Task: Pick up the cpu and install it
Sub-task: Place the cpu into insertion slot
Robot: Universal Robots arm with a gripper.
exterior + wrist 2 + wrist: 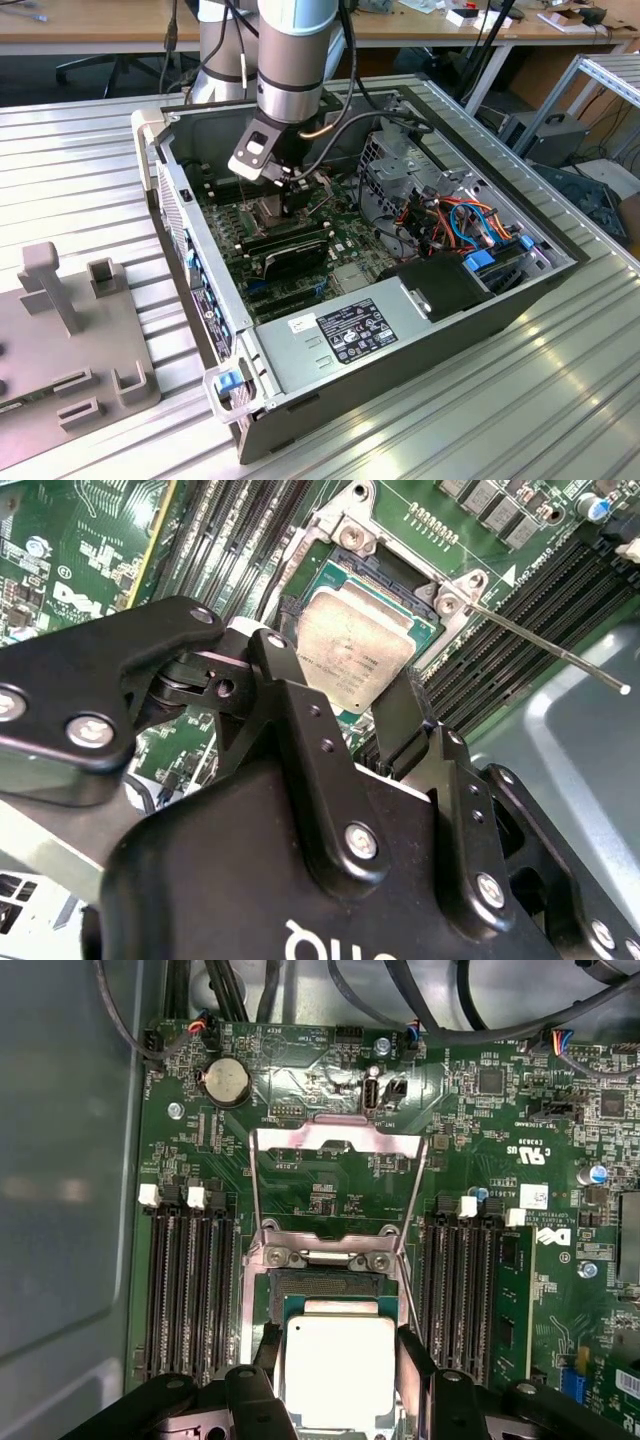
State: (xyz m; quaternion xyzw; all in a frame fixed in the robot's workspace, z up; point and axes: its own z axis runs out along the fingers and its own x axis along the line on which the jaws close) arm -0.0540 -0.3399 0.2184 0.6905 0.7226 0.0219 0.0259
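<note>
Exterior view: case (420, 385) top open, free drop to the board (350, 238) at frame centre. Raised socket frame (335, 1140) and empty memory slots (290, 248) stand beside the cpu (340, 1370); cables (455, 220) crowd centre-right.

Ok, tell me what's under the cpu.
The cpu, held by the gripper, is over the open socket: a strip of its dark contact field shows past the chip's edge; the rest is hidden under the chip.

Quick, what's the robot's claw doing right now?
The gripper is closed on the cpu, one finger on each side.
</note>
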